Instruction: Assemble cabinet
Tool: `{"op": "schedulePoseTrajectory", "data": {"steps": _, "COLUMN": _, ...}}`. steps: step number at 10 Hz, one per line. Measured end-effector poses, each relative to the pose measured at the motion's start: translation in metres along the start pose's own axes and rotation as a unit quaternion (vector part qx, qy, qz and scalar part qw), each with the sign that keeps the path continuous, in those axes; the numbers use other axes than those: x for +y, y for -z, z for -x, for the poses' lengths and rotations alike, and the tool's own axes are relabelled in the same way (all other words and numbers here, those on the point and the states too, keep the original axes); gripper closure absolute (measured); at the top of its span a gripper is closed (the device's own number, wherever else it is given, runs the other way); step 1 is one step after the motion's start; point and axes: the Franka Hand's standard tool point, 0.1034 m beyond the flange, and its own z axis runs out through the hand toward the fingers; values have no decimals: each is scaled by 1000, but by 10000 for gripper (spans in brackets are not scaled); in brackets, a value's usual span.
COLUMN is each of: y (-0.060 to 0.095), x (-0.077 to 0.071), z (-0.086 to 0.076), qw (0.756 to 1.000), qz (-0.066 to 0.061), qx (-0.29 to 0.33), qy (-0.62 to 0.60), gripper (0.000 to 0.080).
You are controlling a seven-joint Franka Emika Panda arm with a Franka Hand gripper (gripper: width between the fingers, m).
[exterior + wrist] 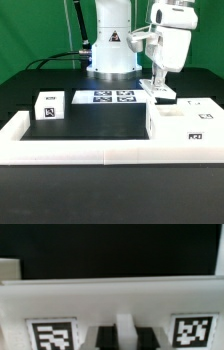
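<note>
I count three white cabinet pieces. A small box (48, 107) sits to the exterior view's left of the marker board (112, 97). A big block (185, 125) sits to the board's right, against the rim wall (90, 150). A flat slab (168, 97) hangs just beside the board's right end. The one gripper (160, 88) holds that slab. In the wrist view two dark fingers (104, 338) flank a thin white ridge (123, 325) and pinch it. Two tags (52, 333) show there, only the left one cut off.
</note>
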Motion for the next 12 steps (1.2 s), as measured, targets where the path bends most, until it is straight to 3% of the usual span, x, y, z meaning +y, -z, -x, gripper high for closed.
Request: {"op": "schedulePoseTrajectory", "data": {"steps": 12, "y": -5, "x": 19, "z": 4, "qw": 1000, "qz": -16, "qx": -14, "qy": -3, "gripper": 728}}
